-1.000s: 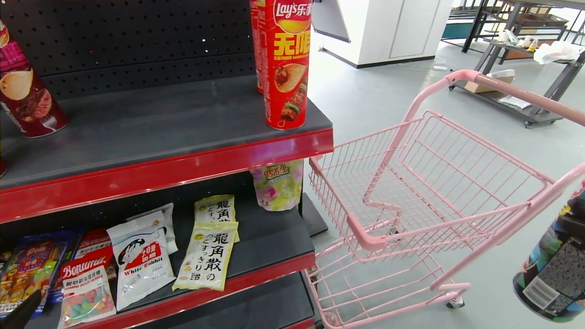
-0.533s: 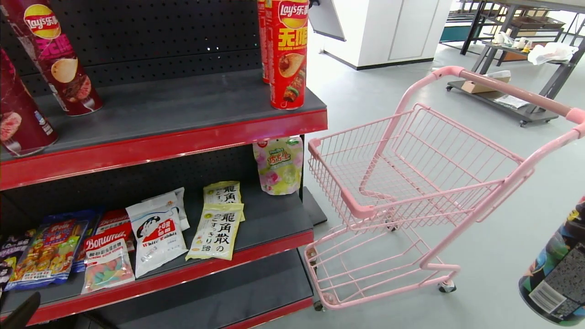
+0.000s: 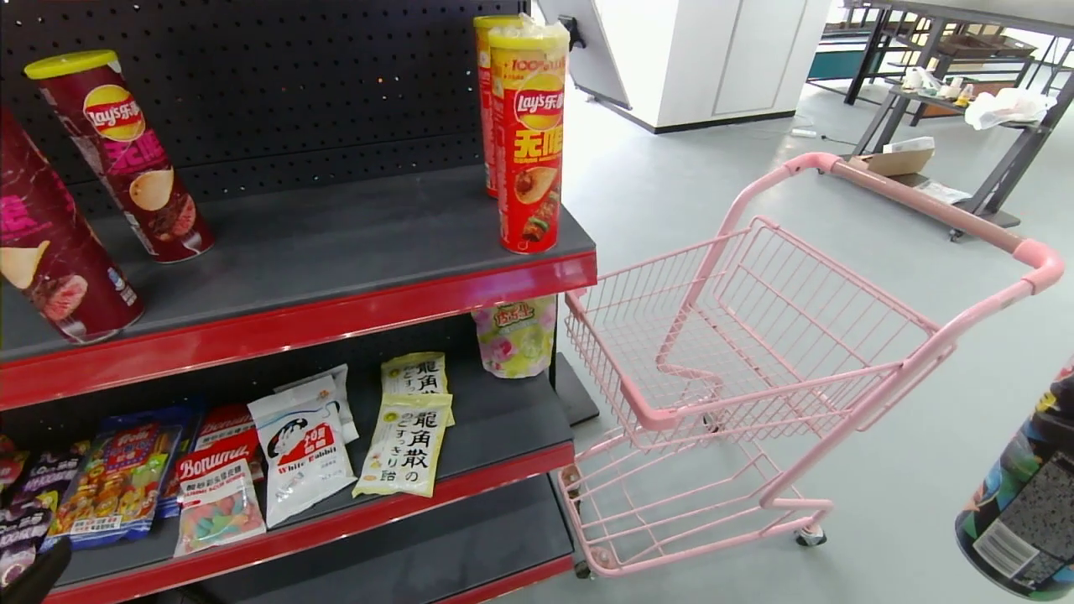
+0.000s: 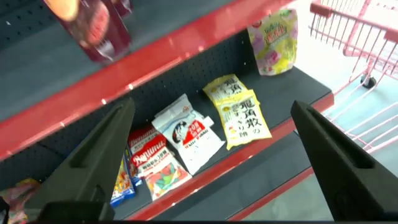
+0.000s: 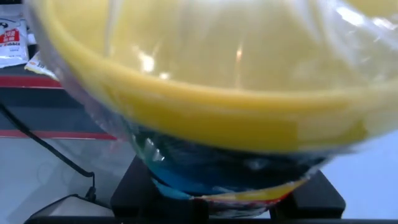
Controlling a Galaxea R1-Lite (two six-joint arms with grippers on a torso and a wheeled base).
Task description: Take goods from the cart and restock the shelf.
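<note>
Within right gripper (image 5: 227, 200), chip can (image 3: 1017, 513)

Smooth grey floor (image 3: 671, 193). Big white cabinet (image 3: 722, 59) at the back. Black metal racks (image 3: 1019, 143) far off on the right, with boxes (image 3: 894, 159) and white bags (image 3: 1007, 107).

Dark yellow-lidded can (image 3: 1019, 512) hangs right of the pink cart (image 3: 650, 413).
</note>
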